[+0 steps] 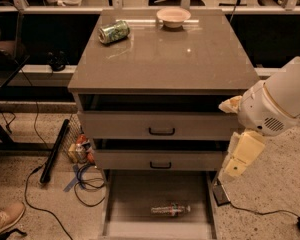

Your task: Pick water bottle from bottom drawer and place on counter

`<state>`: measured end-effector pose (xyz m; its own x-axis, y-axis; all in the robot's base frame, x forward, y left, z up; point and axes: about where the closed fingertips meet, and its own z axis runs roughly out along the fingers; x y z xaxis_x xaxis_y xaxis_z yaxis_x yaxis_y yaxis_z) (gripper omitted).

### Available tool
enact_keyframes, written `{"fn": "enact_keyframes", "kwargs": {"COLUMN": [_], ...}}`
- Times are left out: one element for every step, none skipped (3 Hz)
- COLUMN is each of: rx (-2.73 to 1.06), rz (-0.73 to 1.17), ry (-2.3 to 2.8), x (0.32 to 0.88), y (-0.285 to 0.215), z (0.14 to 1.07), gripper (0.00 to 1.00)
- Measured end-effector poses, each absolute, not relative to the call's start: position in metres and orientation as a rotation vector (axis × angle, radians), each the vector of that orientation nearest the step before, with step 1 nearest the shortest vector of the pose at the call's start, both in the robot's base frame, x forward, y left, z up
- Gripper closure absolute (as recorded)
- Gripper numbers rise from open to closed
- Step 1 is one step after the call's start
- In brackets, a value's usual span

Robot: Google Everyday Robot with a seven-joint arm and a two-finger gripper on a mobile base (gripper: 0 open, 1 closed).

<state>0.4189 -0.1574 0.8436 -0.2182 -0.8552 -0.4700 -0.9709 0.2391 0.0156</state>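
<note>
The jaws are fully apart; the gripper (230, 169), a cream block, hangs empty at 4 o'clock in the view, its tip slanting toward 7 o'clock beside the right end of the lower handled drawer (160, 160). Just below its tip, at 6 o'clock from it, a small black object (221, 194) lies on the speckled floor against the right wall of the bottom drawer (140, 191), which is pulled fully out. The water bottle (170, 210) lies on its side on that drawer's floor, at 8 o'clock from the gripper and well apart from it, near the front edge. The wrist joins a rounded white arm housing (272, 106) at 1 o'clock from the gripper, reaching in from the right edge. Both handled drawers stand slightly open. On the counter (165, 64), a green can (113, 32) lies tipped at 11 o'clock and a pale bowl (173, 17) sits at 12 o'clock by the back edge. Left of the cabinet, at 8 o'clock, are a black bar (55, 151), small bottles (80, 149), looped cables (85, 181) and a tan shoe (5, 218).
</note>
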Motion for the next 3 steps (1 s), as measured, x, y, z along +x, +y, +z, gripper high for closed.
{"fn": "enact_keyframes", "kwargs": {"rx": [-1.681, -1.691, -1.701], "rz": [0.438, 0.436, 0.454], "ry": [2.154, 2.157, 2.148], "x": [0.419, 0.425, 0.434], "y": [-0.157, -0.152, -0.144], "z": [0.843, 0.807, 0.737], "gripper": [0.0, 0.0, 0.0]}}
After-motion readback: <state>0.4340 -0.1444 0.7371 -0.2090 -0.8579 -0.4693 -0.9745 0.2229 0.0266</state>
